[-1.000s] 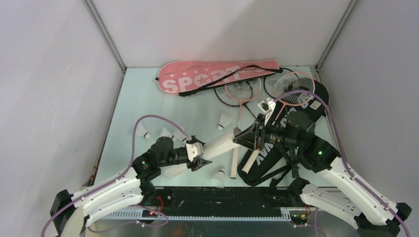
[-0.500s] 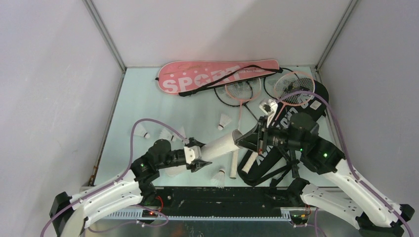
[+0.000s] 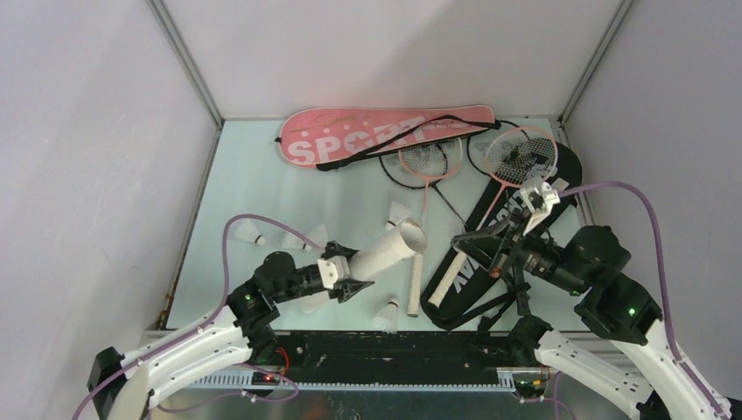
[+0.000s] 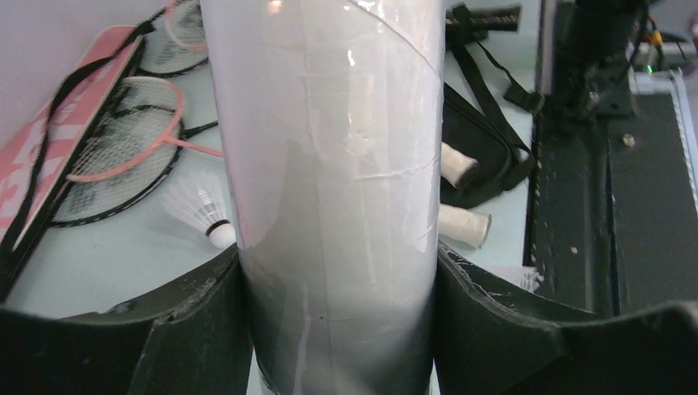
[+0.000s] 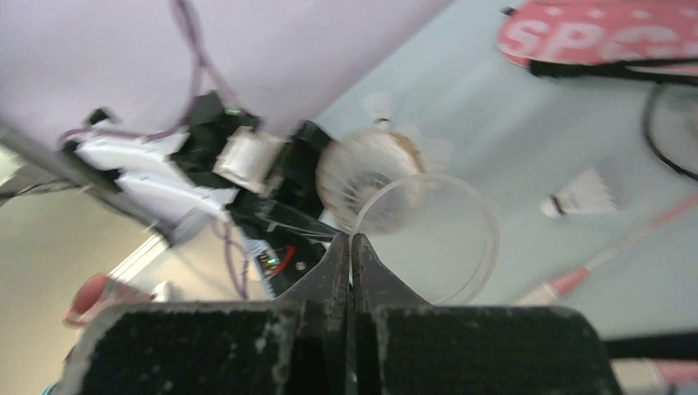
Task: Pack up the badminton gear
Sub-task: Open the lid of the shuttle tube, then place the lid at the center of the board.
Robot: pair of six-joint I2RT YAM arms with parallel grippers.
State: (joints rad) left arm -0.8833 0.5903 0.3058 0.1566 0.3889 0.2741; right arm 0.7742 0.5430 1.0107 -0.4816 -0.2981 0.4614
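My left gripper (image 3: 350, 280) is shut on the long translucent white tube (image 3: 385, 251), its fingers (image 4: 189, 321) pressed on both sides of the tube (image 4: 329, 164). The tube's open mouth (image 5: 366, 169) faces my right gripper and shows feathers inside. My right gripper (image 3: 461, 241) is a short way right of the tube. It is shut (image 5: 351, 243) on the rim of a clear round cap (image 5: 444, 247). The pink SPORT bag (image 3: 367, 136) lies at the back. The black bag (image 3: 490, 254) lies under my right arm. Pink rackets (image 3: 523, 156) and black rackets (image 3: 411, 175) lie between them.
Loose shuttlecocks lie at the left (image 3: 252, 231), in the middle (image 3: 398, 213) and near the front edge (image 3: 388, 308). White racket handles (image 3: 416, 289) rest beside the black bag's straps (image 3: 477, 306). Grey walls close in the table on three sides.
My right gripper has drawn back to the right, away from the tube's mouth, with the clear cap in it. The tube's free end has swung slightly left and up.
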